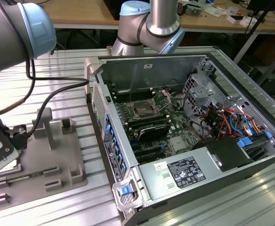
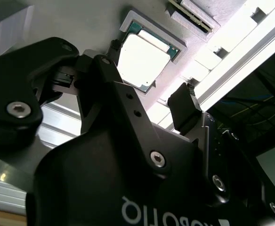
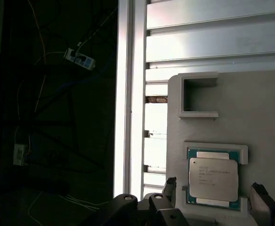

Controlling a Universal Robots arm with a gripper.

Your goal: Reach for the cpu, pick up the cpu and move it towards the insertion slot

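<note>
Grey tray on ribbed metal table, open computer case (red, blue cables inside)

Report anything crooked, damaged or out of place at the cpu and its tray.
Nothing stands out. The cpu lies flat and square in its recess of the grey tray, and the gripper hangs open over it, one finger to each side.

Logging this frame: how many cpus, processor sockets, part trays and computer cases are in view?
cpu: 1
insertion slot: 1
grey tray: 1
computer case: 1
Total: 4
</note>
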